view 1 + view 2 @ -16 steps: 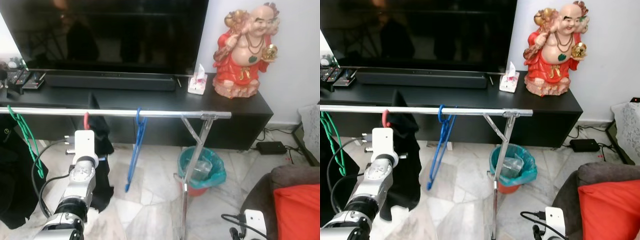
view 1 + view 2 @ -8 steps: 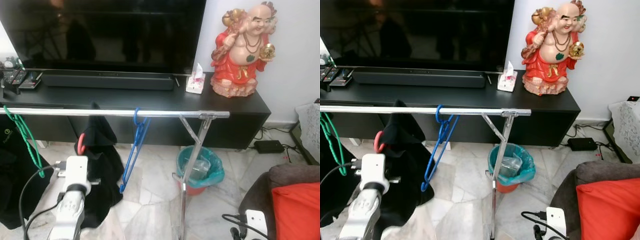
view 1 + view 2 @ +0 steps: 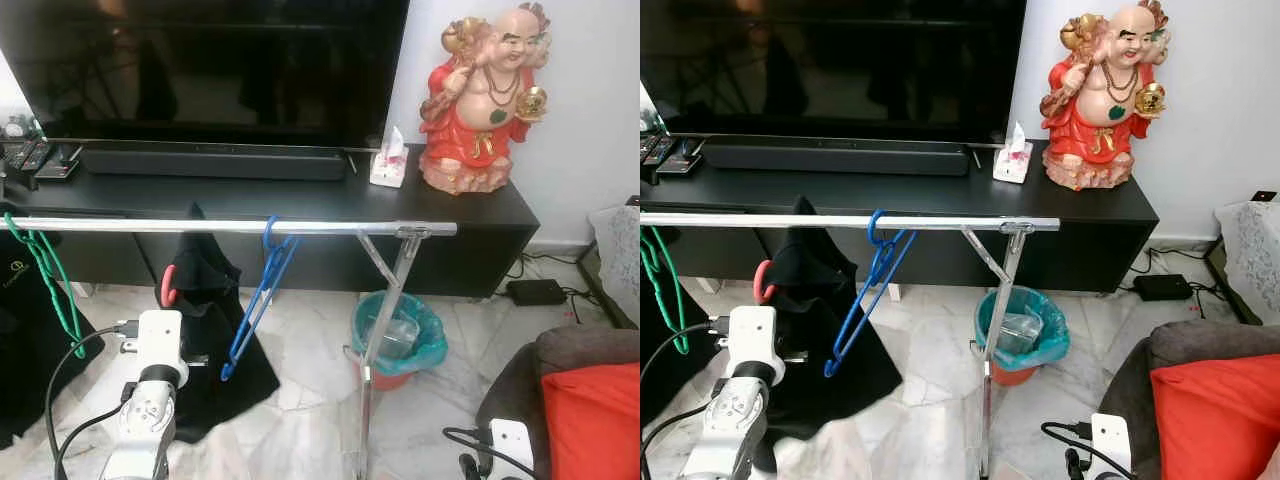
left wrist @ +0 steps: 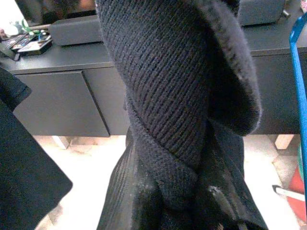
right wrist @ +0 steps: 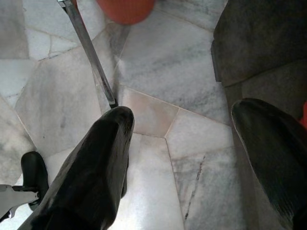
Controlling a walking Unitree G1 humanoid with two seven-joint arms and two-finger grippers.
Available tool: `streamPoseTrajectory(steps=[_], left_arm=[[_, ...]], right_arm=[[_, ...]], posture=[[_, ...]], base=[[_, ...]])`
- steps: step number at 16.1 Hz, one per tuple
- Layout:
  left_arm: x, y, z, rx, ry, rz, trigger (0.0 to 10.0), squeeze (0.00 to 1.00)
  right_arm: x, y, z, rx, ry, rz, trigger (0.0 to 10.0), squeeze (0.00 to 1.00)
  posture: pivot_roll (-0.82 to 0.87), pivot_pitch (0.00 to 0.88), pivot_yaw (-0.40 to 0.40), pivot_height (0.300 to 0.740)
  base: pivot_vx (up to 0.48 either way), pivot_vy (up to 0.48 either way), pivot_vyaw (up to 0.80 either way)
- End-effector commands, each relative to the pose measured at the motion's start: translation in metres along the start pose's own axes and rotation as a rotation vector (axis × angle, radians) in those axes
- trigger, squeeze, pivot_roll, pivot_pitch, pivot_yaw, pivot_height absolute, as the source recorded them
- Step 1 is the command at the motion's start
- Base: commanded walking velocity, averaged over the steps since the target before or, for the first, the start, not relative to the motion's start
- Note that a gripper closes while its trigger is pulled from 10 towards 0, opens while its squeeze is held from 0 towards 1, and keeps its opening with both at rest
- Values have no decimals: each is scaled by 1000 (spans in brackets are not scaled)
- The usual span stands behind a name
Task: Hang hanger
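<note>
A red hanger's hook (image 3: 166, 286) pokes out of the black garment (image 3: 214, 330) that it carries, well below the silver rail (image 3: 230, 226). My left arm (image 3: 158, 340) reaches up from the lower left just beneath that hook. In the left wrist view my left gripper (image 4: 175, 203) is shut on the hanger inside the black knit cloth (image 4: 163, 96). A blue hanger (image 3: 254, 298) hangs empty on the rail, tilted. At the rail's left end a green hanger (image 3: 47, 275) holds dark clothing. My right gripper (image 5: 187, 143) hangs open over the marble floor.
The rack's slanted leg (image 3: 385, 300) stands in front of a teal-lined bin (image 3: 402, 340). Behind the rail are a black TV console (image 3: 300, 200), a TV, a tissue box (image 3: 388, 165) and a red statue (image 3: 485, 100). A sofa with a red cushion (image 3: 590, 410) is at the lower right.
My left arm has shifted, and the red hook with the black garment has gone, in the head view, from just under the rail to well below it. The garment has swung out; the blue hanger's lower end has swung left.
</note>
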State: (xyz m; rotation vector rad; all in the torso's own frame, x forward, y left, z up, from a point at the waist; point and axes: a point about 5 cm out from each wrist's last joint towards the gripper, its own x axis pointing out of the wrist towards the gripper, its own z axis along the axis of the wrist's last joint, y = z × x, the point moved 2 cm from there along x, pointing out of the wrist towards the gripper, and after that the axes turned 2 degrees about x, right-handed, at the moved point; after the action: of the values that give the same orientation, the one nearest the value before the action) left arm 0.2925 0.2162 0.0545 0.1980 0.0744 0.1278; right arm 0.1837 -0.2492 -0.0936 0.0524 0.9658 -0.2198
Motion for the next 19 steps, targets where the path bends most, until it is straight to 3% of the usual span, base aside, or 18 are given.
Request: streamPoseTrajectory(steps=[1, 5, 9, 17, 19], left_arm=[[6, -3, 19, -9, -70, 0, 10000, 0], [4, -7, 19, -8, -63, 0, 10000, 0], [5, -10, 20, -12, -66, -4, 10000, 0], [5, -13, 22, -28, -60, -13, 10000, 0], [5, -12, 22, -30, -58, -6, 10000, 0]], right_arm=[[0, -1, 1, 14, -5, -2, 10000, 0], [0, 0, 1, -5, -5, 11, 10000, 0], [0, 2, 1, -8, 0, 18, 10000, 0], [0, 3, 1, -5, 2, 24, 10000, 0], [0, 3, 1, -12, 2, 25, 10000, 0]], posture=[[50, 0, -27, 740], [50, 0, -25, 740], [48, 0, -20, 740], [49, 0, -21, 740], [49, 0, -21, 740]], base=[[0, 281, 0], [0, 65, 0], [0, 0, 800], [0, 0, 0], [0, 0, 800]])
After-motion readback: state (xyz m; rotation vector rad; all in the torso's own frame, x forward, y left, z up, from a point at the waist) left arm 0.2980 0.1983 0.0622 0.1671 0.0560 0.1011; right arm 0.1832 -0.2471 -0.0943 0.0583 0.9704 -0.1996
